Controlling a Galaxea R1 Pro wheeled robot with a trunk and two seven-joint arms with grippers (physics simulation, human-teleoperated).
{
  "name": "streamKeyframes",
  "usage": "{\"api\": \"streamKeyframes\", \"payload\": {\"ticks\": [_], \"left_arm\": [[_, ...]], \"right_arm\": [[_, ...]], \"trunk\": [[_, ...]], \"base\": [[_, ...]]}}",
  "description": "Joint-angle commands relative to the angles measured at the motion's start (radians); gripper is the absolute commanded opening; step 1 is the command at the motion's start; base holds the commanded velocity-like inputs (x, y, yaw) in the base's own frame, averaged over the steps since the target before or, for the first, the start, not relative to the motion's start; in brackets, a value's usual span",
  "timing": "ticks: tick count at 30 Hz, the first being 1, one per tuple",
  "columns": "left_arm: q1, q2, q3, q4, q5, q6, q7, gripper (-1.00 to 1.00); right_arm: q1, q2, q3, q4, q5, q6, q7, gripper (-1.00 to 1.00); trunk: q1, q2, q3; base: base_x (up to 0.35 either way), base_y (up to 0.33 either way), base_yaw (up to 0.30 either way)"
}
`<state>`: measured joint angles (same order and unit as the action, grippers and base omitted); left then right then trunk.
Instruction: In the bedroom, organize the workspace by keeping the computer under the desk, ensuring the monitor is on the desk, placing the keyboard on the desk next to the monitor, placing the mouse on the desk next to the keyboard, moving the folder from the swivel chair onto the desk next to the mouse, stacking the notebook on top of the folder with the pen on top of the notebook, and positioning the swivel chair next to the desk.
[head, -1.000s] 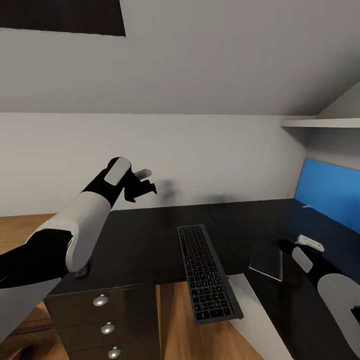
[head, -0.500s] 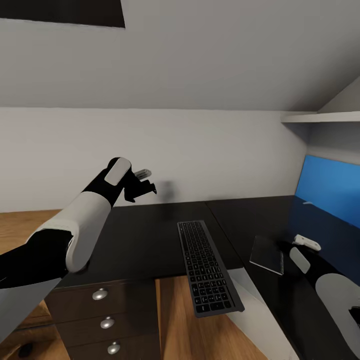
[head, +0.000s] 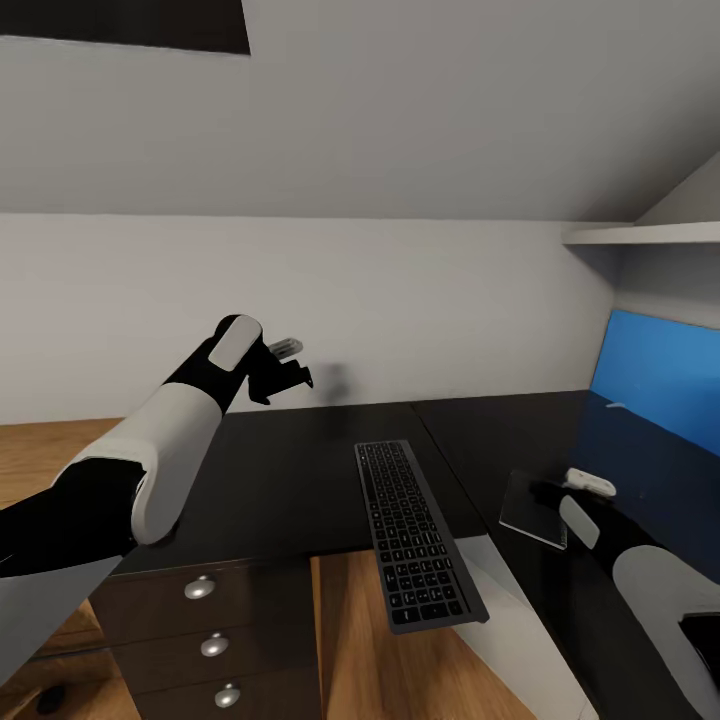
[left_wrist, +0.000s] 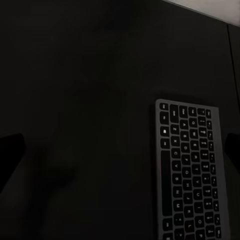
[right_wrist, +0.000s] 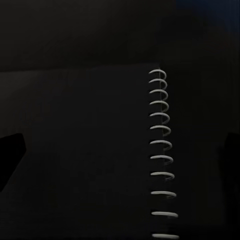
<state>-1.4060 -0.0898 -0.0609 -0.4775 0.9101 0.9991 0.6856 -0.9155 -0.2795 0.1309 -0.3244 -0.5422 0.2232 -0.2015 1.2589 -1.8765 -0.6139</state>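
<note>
- Left claw (head: 290, 366) hangs raised above the black bench (head: 290, 480), its fingers spread apart and gripping nothing
- Keyboard (head: 414, 530) lies below and to the right of that claw, its near end overhanging the bench edge
- Right claw (head: 585, 483) hovers just over the notebook (head: 535, 508); whether it is spread or clenched cannot be told

A dark grey keyboard (left_wrist: 189, 172) lies flat on the black desk (left_wrist: 80, 90), its pale-lettered keys showing in rows. Beyond the keyboard's far end, a sliver of light wall (left_wrist: 212, 9) meets the desk's back edge.
</note>
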Motion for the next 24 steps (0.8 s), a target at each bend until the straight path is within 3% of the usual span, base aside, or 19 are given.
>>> {"api": "streamKeyframes", "payload": {"ticks": [1, 13, 24], "left_arm": [[-0.001, 0.001, -0.005, -0.001, 0.010, 0.001, 0.009, 1.00], [-0.001, 0.001, -0.008, -0.001, 0.008, 0.001, 0.009, 1.00], [-0.001, 0.002, -0.009, -0.001, 0.008, 0.000, 0.007, 1.00]], "right_arm": [[0.000, -0.001, 0.010, -0.002, -0.009, 0.005, -0.007, 1.00], [0.000, 0.000, 0.012, -0.005, -0.009, 0.005, -0.007, 1.00], [0.000, 0.000, 0.012, -0.004, -0.007, 0.005, -0.007, 1.00]], "trunk": [[0.000, -0.001, -0.001], [0.015, -0.029, -0.014], [0.015, -0.029, -0.014]], "base": [[0.000, 0.000, 0.000], [0.000, 0.000, 0.000], [0.000, 0.000, 0.000]]}}
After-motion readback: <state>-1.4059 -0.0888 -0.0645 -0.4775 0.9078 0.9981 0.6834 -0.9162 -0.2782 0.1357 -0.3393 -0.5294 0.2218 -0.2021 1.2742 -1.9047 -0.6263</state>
